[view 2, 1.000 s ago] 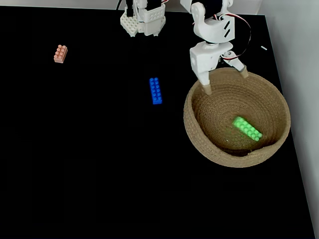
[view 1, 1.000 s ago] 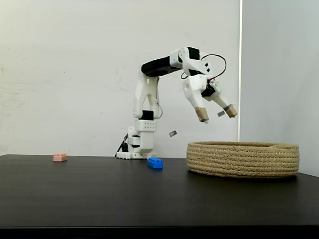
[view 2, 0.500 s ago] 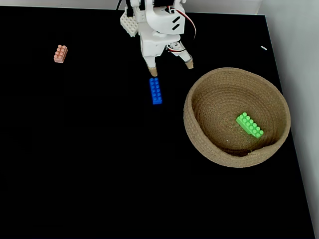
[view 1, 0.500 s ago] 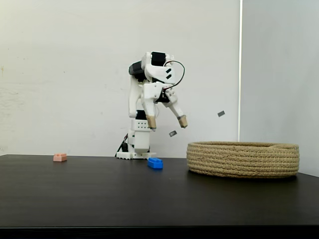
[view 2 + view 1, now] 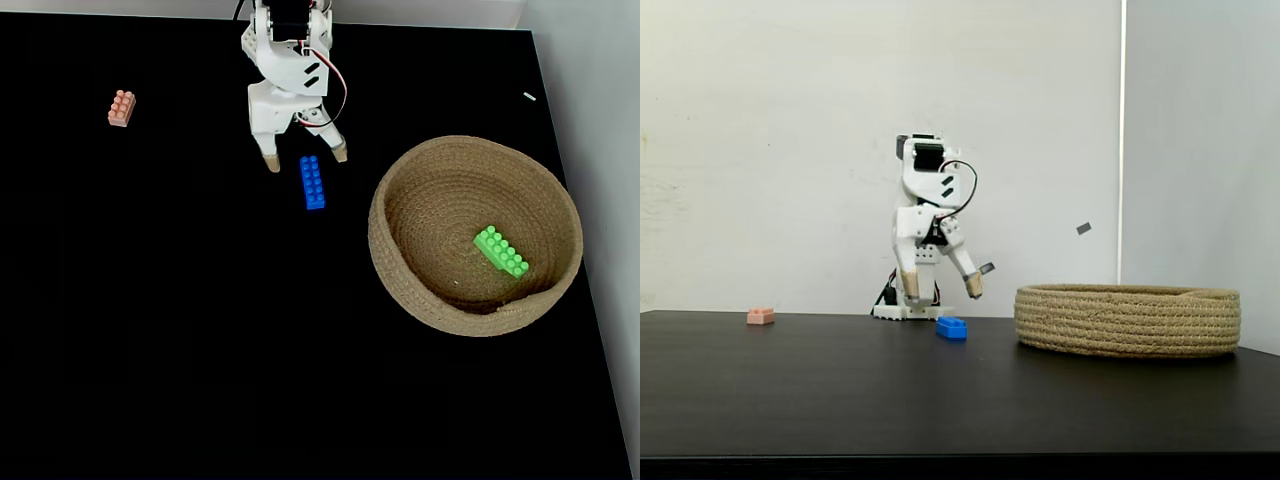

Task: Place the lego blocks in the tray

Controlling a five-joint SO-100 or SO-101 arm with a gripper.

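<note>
Near the table's (image 5: pixel 150 330) far edge, the gripper (image 5: pixel 305 158) hangs with jaws spread wide and empty, straddling the far end of the blue brick (image 5: pixel 313 182) from above. Green brick (image 5: pixel 500 251) lies inside the woven tray (image 5: pixel 400 290) toward the right edge. Pink brick (image 5: pixel 121 107) rests by the far left corner.

The arm (image 5: pixel 923 215) is built of white plastic shells with black motor blocks. Thin red and black wires (image 5: pixel 962 200) are looped beside it. The two fingers (image 5: pixel 270 160) are capped in tan.
</note>
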